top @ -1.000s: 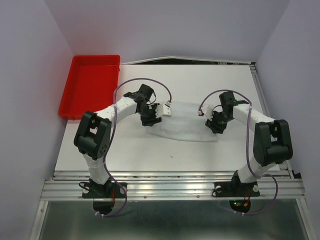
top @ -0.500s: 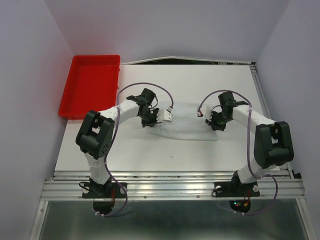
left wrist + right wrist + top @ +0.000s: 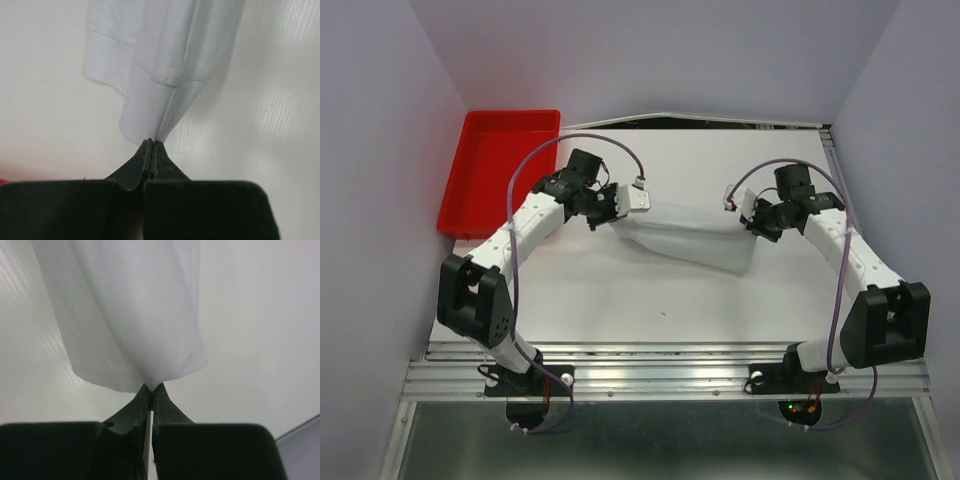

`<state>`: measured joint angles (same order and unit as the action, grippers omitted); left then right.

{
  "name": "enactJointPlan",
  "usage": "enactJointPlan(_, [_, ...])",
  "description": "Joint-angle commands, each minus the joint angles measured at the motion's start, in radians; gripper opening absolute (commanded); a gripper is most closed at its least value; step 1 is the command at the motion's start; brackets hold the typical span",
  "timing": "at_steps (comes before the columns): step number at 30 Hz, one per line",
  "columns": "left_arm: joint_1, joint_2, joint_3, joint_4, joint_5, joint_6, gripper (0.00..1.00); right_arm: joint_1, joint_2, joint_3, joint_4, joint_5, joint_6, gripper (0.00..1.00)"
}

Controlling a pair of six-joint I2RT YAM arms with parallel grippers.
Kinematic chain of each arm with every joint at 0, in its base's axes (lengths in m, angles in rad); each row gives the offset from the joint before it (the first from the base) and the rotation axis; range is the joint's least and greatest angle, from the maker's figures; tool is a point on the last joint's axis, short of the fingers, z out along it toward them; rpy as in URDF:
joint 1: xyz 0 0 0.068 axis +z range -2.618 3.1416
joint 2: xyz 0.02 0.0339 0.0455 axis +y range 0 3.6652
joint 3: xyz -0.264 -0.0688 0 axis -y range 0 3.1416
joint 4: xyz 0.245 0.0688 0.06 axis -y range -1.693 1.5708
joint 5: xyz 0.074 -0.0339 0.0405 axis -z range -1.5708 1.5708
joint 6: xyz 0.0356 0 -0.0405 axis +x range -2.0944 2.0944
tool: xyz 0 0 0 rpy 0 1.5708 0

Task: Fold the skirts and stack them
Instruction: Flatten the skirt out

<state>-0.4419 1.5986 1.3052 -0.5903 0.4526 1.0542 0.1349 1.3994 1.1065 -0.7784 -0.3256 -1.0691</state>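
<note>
One pale white skirt [image 3: 692, 238] hangs stretched between my two grippers over the middle of the table, its lower edge sagging toward the table. My left gripper [image 3: 616, 206] is shut on the skirt's left edge; in the left wrist view the cloth [image 3: 165, 55] rises from the pinched fingertips [image 3: 151, 142], showing a stitched hem. My right gripper [image 3: 748, 216] is shut on the right edge; in the right wrist view the cloth [image 3: 125, 315] fans out from the closed tips [image 3: 152, 387].
A red tray [image 3: 500, 170] stands at the table's far left corner, just left of my left arm. The white tabletop [image 3: 620, 300] runs to a metal rail at the near edge. Plain walls enclose the sides and back.
Both grippers closed on the skirt's side edges and lifted them up and back. The skirt, lying flat before, now hangs taut between them. Both arms have swung outward.
</note>
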Motion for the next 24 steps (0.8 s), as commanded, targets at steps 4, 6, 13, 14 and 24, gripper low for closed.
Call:
enactJointPlan(4, [0.045,-0.127,0.175,0.081,0.014,-0.215,0.0,-0.02,-0.03,0.332,-0.005,0.042,0.132,0.01])
enactJointPlan(6, [0.045,-0.15,0.227,0.157,-0.006,-0.279,0.0,-0.02,-0.011,0.421,-0.004,0.049,0.172,0.01])
enactJointPlan(13, [-0.004,-0.204,0.333,0.175,-0.098,-0.324,0.0,-0.02,0.016,0.662,-0.094,0.016,0.219,0.01])
enactJointPlan(14, [-0.006,-0.224,0.345,0.182,-0.11,-0.339,0.0,-0.02,0.006,0.677,-0.082,0.028,0.228,0.01])
enactJointPlan(24, [-0.057,-0.217,0.396,0.031,-0.178,-0.352,0.0,-0.02,0.0,0.586,-0.122,0.086,0.16,0.01])
